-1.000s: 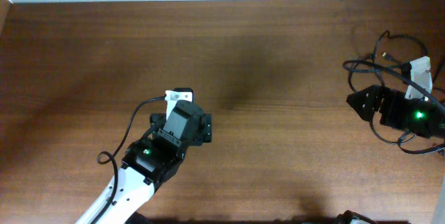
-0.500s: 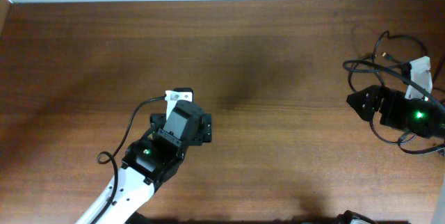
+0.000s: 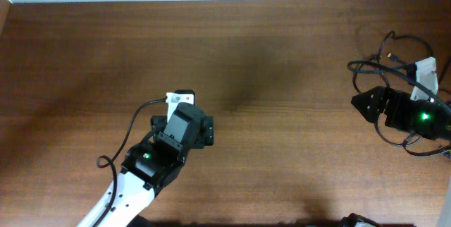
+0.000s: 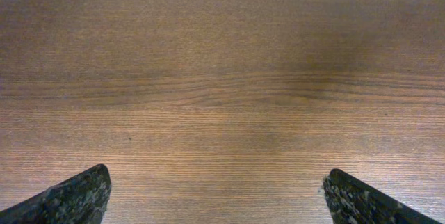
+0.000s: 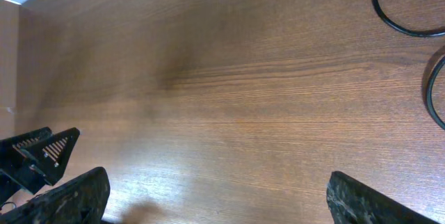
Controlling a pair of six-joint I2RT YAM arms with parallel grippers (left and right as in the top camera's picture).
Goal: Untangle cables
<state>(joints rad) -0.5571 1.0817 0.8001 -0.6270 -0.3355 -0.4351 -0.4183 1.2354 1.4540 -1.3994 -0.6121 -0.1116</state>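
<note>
The cables (image 3: 363, 67) are thin black cords looping at the far right of the table, around and under my right arm. One small plug end (image 3: 392, 58) lies near the top loop. In the right wrist view two cable loops (image 5: 402, 24) curve in at the top right corner, beyond the fingers. My right gripper (image 3: 369, 103) (image 5: 217, 186) is open and empty over bare wood, pointing left, away from the loops. My left gripper (image 3: 184, 125) (image 4: 215, 186) is open and empty above bare table at lower left, far from the cables.
The wooden table (image 3: 282, 58) ends at a pale wall along the back edge. The left arm's own thicker black wire (image 3: 127, 139) curls beside that arm. The left arm's gripper (image 5: 42, 156) shows at the lower left of the right wrist view.
</note>
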